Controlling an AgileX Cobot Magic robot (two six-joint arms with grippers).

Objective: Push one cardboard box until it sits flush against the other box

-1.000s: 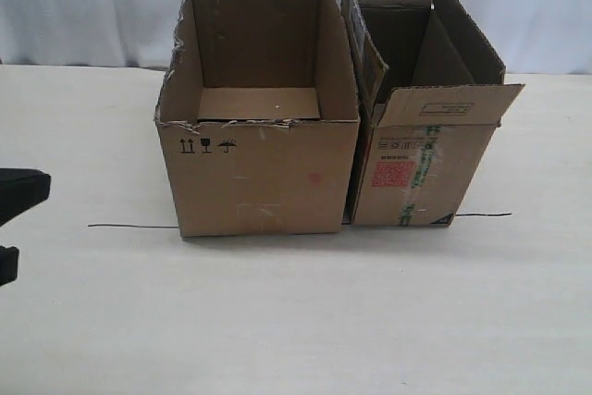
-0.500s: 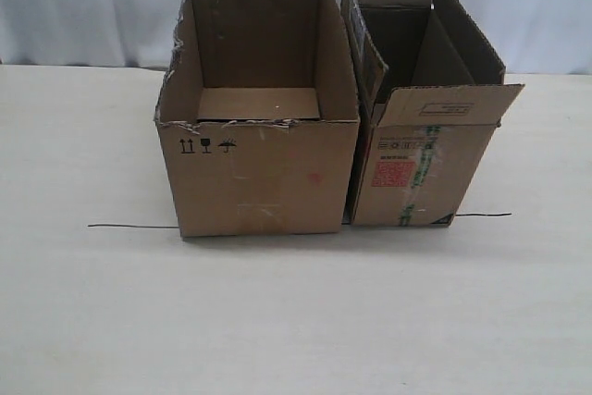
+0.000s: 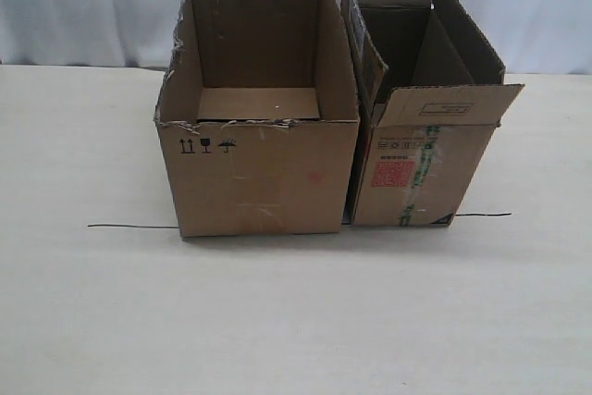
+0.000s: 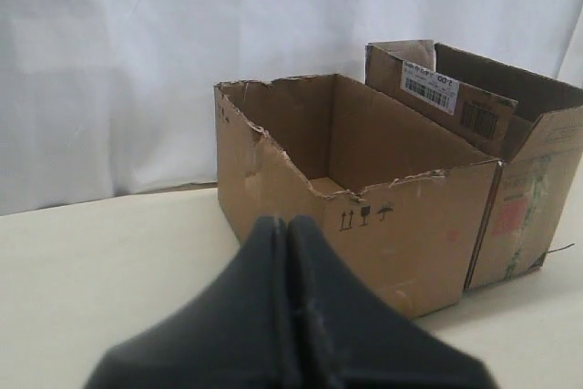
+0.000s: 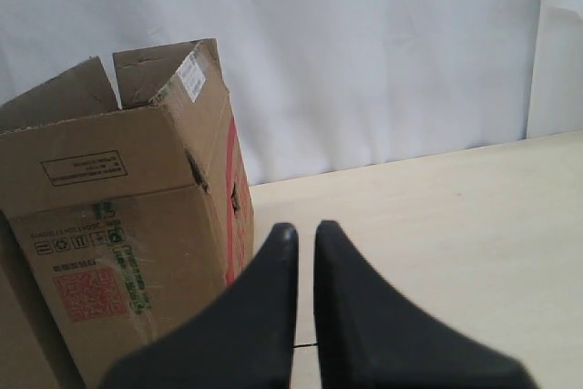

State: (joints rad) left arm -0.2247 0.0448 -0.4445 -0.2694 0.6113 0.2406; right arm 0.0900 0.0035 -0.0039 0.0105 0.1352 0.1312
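Cardboard box (image 3: 259, 173) sits on the table (image 3: 277, 321) right up against the other box (image 3: 416, 168), fronts roughly in line, only a thin dark seam between them low down. I'd call the push as good as done, perhaps one last nudge if that seam is a real gap. My left gripper (image 4: 287, 223) is clenched, fingers pressed together, holding nothing, apart from the cardboard box. My right gripper (image 5: 304, 229) is all but closed, a thin slit between the tips, empty, touching neither box
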